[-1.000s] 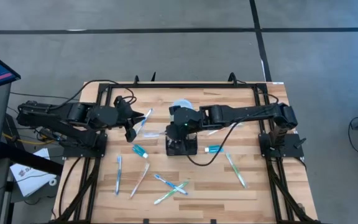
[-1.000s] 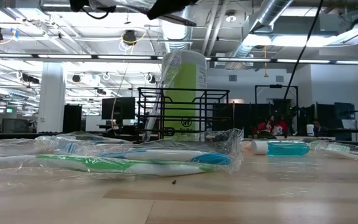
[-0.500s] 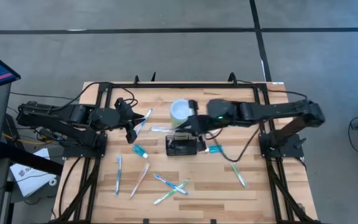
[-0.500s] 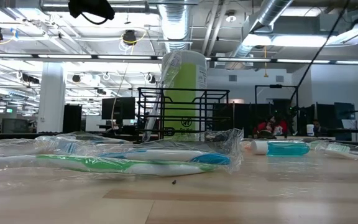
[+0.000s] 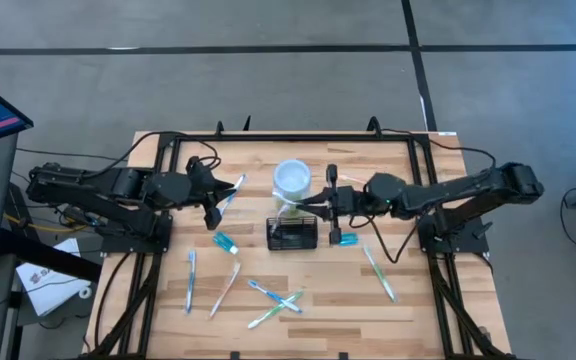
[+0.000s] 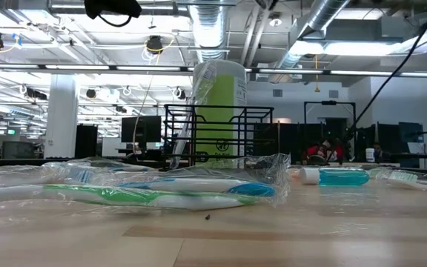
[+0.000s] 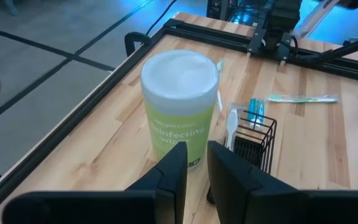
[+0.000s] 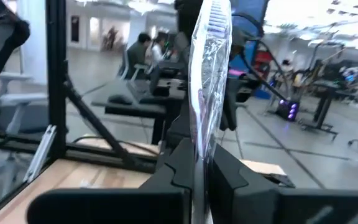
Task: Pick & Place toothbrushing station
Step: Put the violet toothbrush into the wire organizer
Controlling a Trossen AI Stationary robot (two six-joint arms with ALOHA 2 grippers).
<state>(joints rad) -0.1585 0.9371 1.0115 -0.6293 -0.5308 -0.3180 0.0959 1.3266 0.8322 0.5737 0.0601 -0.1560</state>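
Your caddy (image 5: 292, 235) sits mid-table holding a white toothbrush (image 7: 231, 125), just beside the cup (image 5: 292, 179) (label partly reads "infecting"). Right gripper (image 8: 199, 177) pinches a wrapped toothbrush (image 8: 206, 74); left gripper (image 7: 192, 169): grip unclear.

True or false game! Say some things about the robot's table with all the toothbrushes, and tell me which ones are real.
1. The right gripper holds a wrapped toothbrush. True.
2. The green canister lies on its side. False: it stands upright.
3. The black wire caddy stands right by the canister. True.
4. Every toothbrush is inside the caddy. False: several lie loose on the wooden table, like the blue one.
5. The left gripper touches the caddy. False: it is off to the side, apart from it.
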